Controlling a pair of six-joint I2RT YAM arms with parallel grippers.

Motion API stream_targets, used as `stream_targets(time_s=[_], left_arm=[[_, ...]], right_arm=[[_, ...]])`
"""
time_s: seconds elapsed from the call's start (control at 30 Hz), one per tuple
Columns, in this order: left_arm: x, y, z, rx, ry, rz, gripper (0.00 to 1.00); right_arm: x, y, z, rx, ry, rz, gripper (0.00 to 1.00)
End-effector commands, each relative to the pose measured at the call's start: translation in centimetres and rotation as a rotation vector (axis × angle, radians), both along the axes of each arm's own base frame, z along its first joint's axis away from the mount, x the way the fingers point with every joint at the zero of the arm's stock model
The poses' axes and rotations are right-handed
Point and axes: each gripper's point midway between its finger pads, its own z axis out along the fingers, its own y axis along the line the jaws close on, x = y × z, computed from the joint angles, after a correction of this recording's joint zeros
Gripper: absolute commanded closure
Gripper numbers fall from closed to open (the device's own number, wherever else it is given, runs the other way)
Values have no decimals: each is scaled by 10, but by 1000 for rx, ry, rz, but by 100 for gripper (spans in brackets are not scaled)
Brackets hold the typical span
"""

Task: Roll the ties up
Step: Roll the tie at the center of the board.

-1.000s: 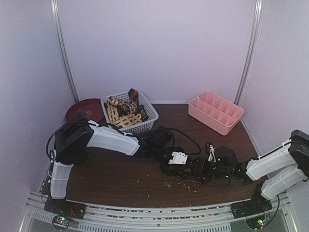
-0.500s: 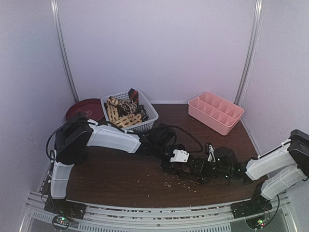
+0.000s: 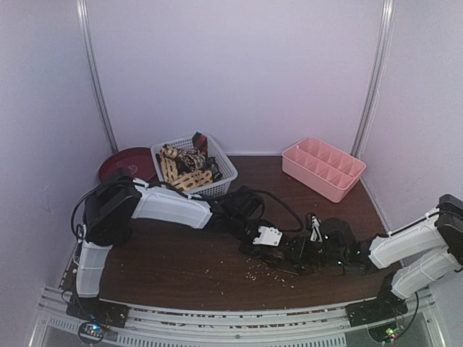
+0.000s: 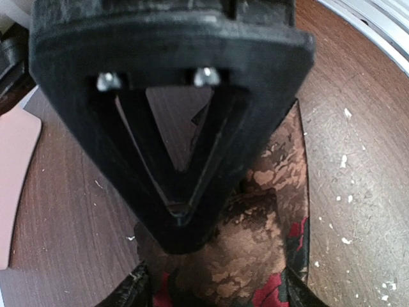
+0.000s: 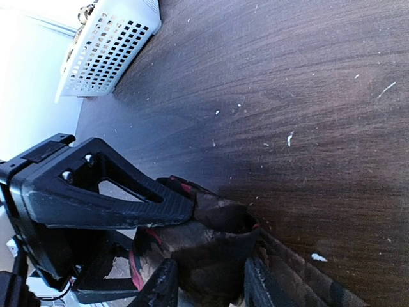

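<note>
Brown-red tie [image 4: 255, 256] part-rolled | R fingers [image 5: 163, 284] clamp roll | L fingers [image 4: 134, 294] straddle it, grip can't cfm | risk: I lose tension, roll unwinds

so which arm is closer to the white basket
Left. The left arm stretches across just in front of the basket, passing close to its near wall. The right arm comes in from the far right side, well away from it.

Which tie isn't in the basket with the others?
The dark flowery tie with red patches. It lies out on the brown table, while the other ties are piled in the white basket.
</note>
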Motion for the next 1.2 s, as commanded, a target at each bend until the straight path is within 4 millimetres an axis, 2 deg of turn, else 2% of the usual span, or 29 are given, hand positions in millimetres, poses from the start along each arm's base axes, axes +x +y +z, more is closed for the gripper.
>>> stream_targets(time_s=[0.0,0.13,0.2,0.27,0.37,0.5,0.63,0.87,1.0,1.17], left_arm=[[7,1,-10,17,-3,6,43],[7,5,-10,23,-2,6,43],[6,6,-9,22,-1,5,43],[6,6,-8,20,-1,4,43],[5,7,-9,22,0,5,43],[3,10,-11,28,4,0,44],[-1,15,-11,40,10,-20,44],[-13,22,-11,64,53,-67,44],[-16,25,-12,80,67,-66,44],[-8,26,-15,97,46,-25,44]], right_arm=[[-4,-7,4,-26,17,-19,63],[-10,-14,10,-32,12,-44,64],[-16,-15,7,-27,17,-44,69],[-20,-14,5,-28,20,-40,77],[-24,-13,-5,-52,38,-32,85],[-24,-21,-22,-128,60,-58,92],[-18,-33,-36,-217,60,-92,94],[-4,-50,-44,-278,47,-133,97],[0,-52,-49,-282,50,-133,97],[6,-50,-51,-300,41,-121,97]])
